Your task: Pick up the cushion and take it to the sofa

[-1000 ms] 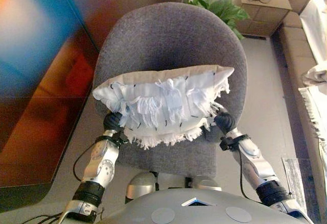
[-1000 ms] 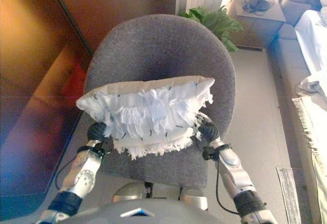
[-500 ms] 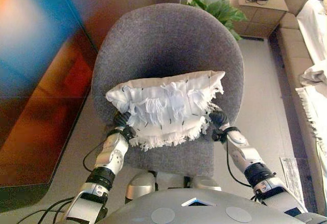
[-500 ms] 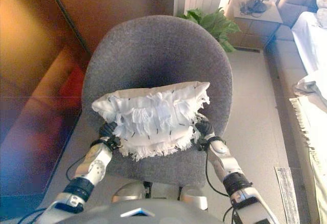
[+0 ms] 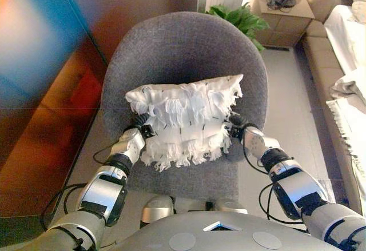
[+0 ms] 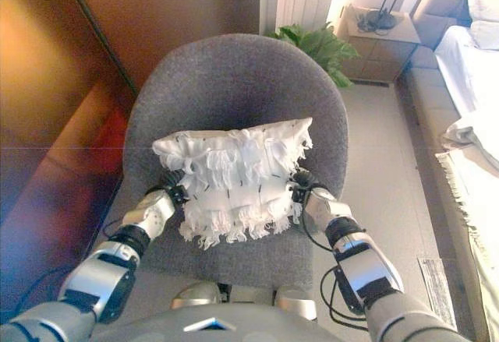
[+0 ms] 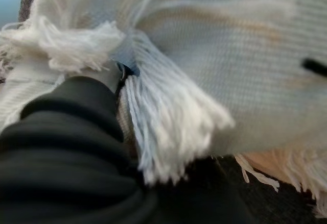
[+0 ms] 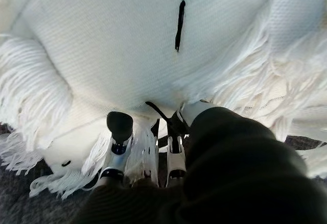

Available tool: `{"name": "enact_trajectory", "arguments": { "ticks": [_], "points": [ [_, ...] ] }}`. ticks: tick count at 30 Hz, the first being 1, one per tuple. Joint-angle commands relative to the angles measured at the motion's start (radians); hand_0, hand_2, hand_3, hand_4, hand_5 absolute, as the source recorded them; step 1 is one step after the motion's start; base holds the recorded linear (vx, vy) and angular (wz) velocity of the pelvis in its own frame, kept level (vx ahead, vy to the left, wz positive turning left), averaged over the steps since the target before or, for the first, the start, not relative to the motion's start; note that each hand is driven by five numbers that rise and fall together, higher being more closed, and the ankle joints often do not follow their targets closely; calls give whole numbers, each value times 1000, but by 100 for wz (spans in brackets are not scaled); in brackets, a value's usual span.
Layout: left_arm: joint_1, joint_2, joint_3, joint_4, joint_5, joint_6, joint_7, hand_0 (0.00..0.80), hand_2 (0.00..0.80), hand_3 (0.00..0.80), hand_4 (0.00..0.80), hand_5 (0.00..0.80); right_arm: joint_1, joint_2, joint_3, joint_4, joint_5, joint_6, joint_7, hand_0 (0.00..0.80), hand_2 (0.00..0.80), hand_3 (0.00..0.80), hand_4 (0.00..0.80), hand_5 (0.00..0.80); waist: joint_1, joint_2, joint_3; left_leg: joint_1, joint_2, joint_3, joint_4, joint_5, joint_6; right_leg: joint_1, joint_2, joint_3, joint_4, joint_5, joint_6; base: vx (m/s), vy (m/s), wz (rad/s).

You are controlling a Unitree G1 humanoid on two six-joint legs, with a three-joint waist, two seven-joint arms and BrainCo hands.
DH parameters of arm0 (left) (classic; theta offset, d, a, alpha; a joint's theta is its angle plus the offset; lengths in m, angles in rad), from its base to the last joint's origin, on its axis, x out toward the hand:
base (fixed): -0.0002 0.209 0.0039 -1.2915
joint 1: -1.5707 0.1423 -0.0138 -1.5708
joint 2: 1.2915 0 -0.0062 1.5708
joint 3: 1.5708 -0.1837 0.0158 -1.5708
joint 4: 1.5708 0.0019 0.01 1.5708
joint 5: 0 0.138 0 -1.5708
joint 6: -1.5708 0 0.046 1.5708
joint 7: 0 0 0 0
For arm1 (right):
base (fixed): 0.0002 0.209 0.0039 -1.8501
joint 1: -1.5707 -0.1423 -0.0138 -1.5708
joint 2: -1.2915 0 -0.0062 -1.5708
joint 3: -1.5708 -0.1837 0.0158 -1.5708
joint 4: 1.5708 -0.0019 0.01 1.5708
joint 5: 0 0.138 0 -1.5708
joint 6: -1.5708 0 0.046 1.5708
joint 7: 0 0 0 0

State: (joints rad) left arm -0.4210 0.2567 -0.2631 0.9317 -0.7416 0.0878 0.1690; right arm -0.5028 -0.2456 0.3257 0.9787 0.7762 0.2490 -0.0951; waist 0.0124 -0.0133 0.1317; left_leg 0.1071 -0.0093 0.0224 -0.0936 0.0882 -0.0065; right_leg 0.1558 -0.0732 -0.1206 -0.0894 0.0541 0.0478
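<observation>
A white fringed cushion [image 5: 183, 119] with small black stitches is held between my two hands over the seat of a grey upholstered chair [image 5: 183, 51]. My left hand [image 5: 132, 142] is against the cushion's left end; in the left wrist view only its dark cover [image 7: 66, 132] shows, buried in the fringe [image 7: 168, 132]. My right hand [image 5: 251, 142] presses on the cushion's right end. In the right wrist view its thumb [image 8: 120, 124] and straight fingers [image 8: 173, 157] push into the cushion [image 8: 127, 45]. A beige bed [image 5: 334, 39] runs along the right edge.
A white throw [image 5: 349, 108] lies over the bed. A wooden bedside cabinet [image 5: 283, 11] with a dark lamp base stands at the back right, with a green plant [image 5: 234, 16] beside it. A dark glossy panel [image 5: 46, 102] runs along the left. Pale floor [image 5: 294, 102] lies between chair and bed.
Both arms have moved down, lowering the cushion between my hands toward the seat. The view has shifted slightly.
</observation>
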Motion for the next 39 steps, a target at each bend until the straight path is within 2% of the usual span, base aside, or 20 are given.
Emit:
{"name": "enact_trajectory", "arguments": {
  "ticks": [1, 2, 3, 4, 9, 18, 22, 25, 28, 29, 32, 36, 38, 39],
  "points": [
    [-156, -83, -86, 107, -18, 14, -27, 0, 0, 0, 0, 0, -148, 30, 0, 76, 14, 22, 68, 800, 800, 800, 800, 800, 4, 17, -46, 46, 22, 29, 6, -105, -24, -32, -16, 13, 2, -5, 42, 0, 0, 0],
    [-161, -76, -87, 113, -13, 15, -27, 0, 0, 0, 0, 0, -163, 21, -4, 93, -7, 21, 71, 737, 737, 737, 737, 737, 5, 20, -48, 47, 22, 28, 6, -105, -25, -30, -16, 11, 2, -5, 42, 30, 29, 2],
    [-163, -69, -86, 114, -16, 20, -24, 0, 0, 0, 0, 0, -177, 7, -2, 99, -33, 19, 79, 69, 69, 69, 69, 69, 6, 21, -48, 49, 22, 27, 6, -106, -25, -28, -16, 10, 2, -6, 41, 39, 31, 2],
    [-163, -64, -84, 113, -21, 24, -19, 0, 0, 0, 0, 0, -185, -4, 1, 99, -50, 16, 70, 0, 0, 0, 0, 0, 7, 22, -49, 50, 21, 26, 6, -106, -26, -26, -15, 9, 2, -7, 41, 50, 28, 1],
    [-131, -11, -54, 92, -22, 24, -3, 0, 0, 0, 0, 0, -185, -81, -20, 46, -61, -22, 70, 0, 0, 0, 0, 0, 13, 21, -56, 70, 18, 17, 6, -113, -28, -4, -15, -5, 2, -14, 41, 59, 18, 3],
    [-33, 144, 71, -15, -4, -12, 7, 0, 0, 0, 0, 0, -84, -258, -121, -204, -92, -85, 113, 0, 0, 0, 0, 0, 5, 18, -81, 102, 15, 20, 6, -132, -30, 31, -11, -36, 2, -35, 45, 30, 16, 4],
    [-24, 183, 104, -73, -20, -47, 16, 0, 0, 0, 0, 0, -66, -307, -141, -295, -99, -136, 121, 0, 0, 0, 0, 0, -1, 15, -86, 105, 14, 25, 6, -137, -31, 37, -11, -43, 2, -43, 45, -6, 8, 0],
    [-1, 203, 134, -126, -4, -88, 33, 0, 0, 0, 0, 0, -21, -333, -186, -366, -113, -204, 122, 0, 0, 0, 0, 0, -2, 11, -91, 104, 13, 29, 6, -142, -29, 39, -11, -53, 2, -50, 45, -37, 4, 1],
    [45, 204, 164, -155, 26, -117, 44, 0, 0, 0, 0, 0, 45, -334, -230, -432, -152, -227, 132, 0, 0, 0, 0, 0, -2, 9, -92, 101, 12, 33, 6, -145, -26, 38, -12, -61, 2, -54, 45, -81, -14, 1],
    [111, 200, 205, -178, 56, -134, 30, 0, 0, 0, 0, 0, 119, -349, -273, -468, -223, -214, 152, 0, 0, 0, 0, 0, -3, 7, -91, 97, 12, 36, 6, -146, -24, 36, -12, -66, 2, -56, 44, -96, -13, -1],
    [270, 167, 276, -217, 128, -143, 4, 0, 0, 0, 0, 0, 284, -349, -358, -514, -267, -233, 194, 0, 0, 0, 0, 0, 2, 4, -87, 88, 10, 40, 6, -143, -19, 31, -10, -69, 2, -57, 41, -120, -28, -1],
    [426, 112, 311, -188, 236, -114, -9, 0, 0, 0, 0, 0, 472, -294, -418, -537, -322, -216, 187, 0, 0, 0, 0, 0, 3, -5, -71, 76, 6, 42, 6, -136, -11, 26, -11, -76, 2, -53, 39, -119, -53, -1],
    [463, 95, 321, -137, 221, -43, 14, 0, 0, 0, 0, 0, 532, -258, -416, -508, -300, -153, 167, 0, 0, 0, 0, 0, -3, -12, -64, 72, 5, 47, 6, -133, -8, 22, -10, -75, 2, -50, 38, -116, -66, -1],
    [477, 90, 331, -95, 224, -32, 4, 0, 0, 0, 0, 0, 556, -240, -404, -471, -316, -157, 176, 0, 0, 0, 0, 0, -7, -15, -61, 71, 6, 51, 6, -133, -8, 22, -9, -75, 2, -51, 38, -98, -57, -1]
  ]
}}
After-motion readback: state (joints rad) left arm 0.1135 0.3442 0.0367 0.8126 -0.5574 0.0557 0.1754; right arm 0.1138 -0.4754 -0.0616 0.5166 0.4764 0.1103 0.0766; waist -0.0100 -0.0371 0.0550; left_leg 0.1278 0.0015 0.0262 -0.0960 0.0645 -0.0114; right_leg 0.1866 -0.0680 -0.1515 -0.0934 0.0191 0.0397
